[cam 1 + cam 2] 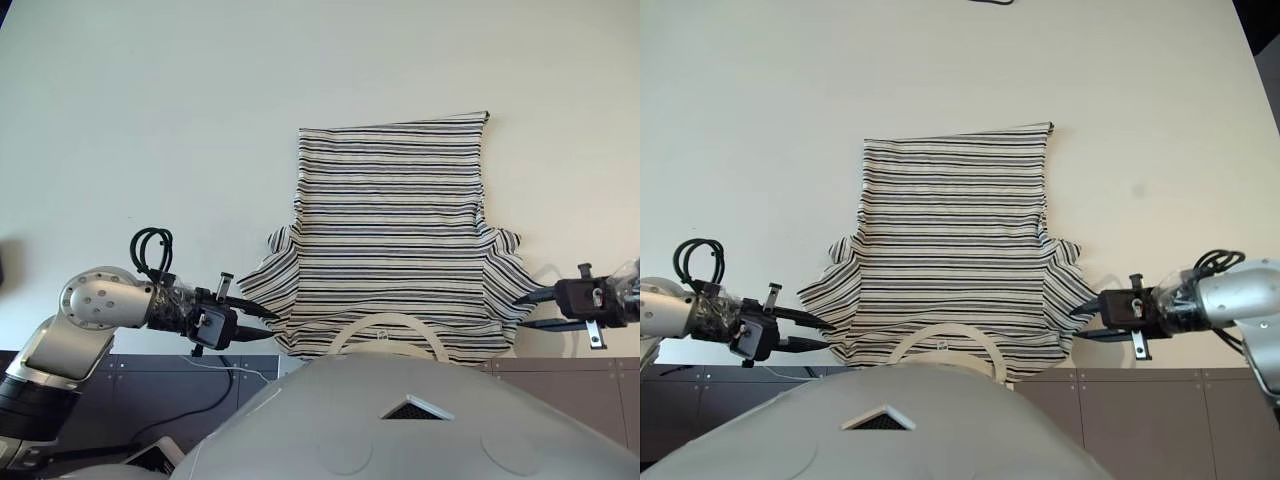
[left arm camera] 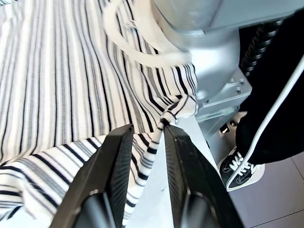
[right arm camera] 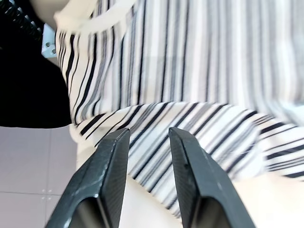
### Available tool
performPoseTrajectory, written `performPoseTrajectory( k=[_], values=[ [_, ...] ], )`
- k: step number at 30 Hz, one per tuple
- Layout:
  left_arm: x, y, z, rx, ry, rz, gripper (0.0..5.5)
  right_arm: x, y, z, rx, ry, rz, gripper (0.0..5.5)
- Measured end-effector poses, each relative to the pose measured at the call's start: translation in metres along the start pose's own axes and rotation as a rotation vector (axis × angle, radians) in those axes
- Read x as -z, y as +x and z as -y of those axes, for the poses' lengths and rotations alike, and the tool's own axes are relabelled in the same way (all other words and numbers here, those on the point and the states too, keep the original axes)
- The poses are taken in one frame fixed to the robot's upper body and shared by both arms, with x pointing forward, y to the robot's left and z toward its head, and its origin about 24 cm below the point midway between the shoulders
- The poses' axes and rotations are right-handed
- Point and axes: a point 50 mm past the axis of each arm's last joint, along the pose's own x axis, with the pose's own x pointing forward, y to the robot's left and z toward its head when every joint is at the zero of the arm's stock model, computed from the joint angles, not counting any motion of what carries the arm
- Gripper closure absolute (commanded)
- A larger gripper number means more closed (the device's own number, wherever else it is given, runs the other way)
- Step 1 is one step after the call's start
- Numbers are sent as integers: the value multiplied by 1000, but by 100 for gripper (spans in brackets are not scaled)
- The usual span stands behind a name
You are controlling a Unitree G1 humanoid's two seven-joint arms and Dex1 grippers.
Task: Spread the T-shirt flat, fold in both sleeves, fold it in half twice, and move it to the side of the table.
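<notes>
The striped T-shirt (image 1: 390, 230) lies spread on the white table (image 1: 150, 120), hem at the far side and white collar (image 1: 385, 323) at the near edge. Both short sleeves stick out sideways. My left gripper (image 1: 270, 328) is open at the tip of the left sleeve (image 1: 272, 272), low by the table's front edge. In the left wrist view the left gripper (image 2: 148, 133) has striped cloth (image 2: 61, 71) lying between and under its fingers. My right gripper (image 1: 1083, 322) is open at the right sleeve (image 1: 1065, 270). The right wrist view has the sleeve seam (image 3: 190, 128) just ahead of the right gripper's (image 3: 148, 134) fingertips.
Bare tabletop stretches far beyond the shirt and out to both sides. The table's front edge (image 1: 150, 352) runs just below both grippers, with dark floor and a loose cable (image 1: 215, 385) beneath. A black cable end (image 1: 990, 2) lies at the far edge.
</notes>
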Motion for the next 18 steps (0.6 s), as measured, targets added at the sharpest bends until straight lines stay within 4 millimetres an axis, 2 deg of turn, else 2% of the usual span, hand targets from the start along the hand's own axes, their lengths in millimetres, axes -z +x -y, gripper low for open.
performPoseTrajectory(
  k=[3,6,9,11,13,16,18],
  values=[
    [-15,-7,-25,-60,-39,64,435,-17,-3,29,170,-47,94,402],
    [-34,-13,-59,-184,-31,151,435,-36,4,67,368,-91,195,402],
    [-44,-5,-117,-461,72,182,435,-54,21,110,540,-105,270,402],
    [-35,9,-147,-599,149,90,435,-56,33,133,610,-83,279,402],
    [-18,35,-169,-662,222,-27,435,-56,52,159,669,-45,271,402],
    [5,64,-182,-623,324,-160,435,-55,74,177,658,-4,271,402],
    [21,76,-181,-559,355,-224,435,-50,93,177,583,36,265,402]
  ],
)
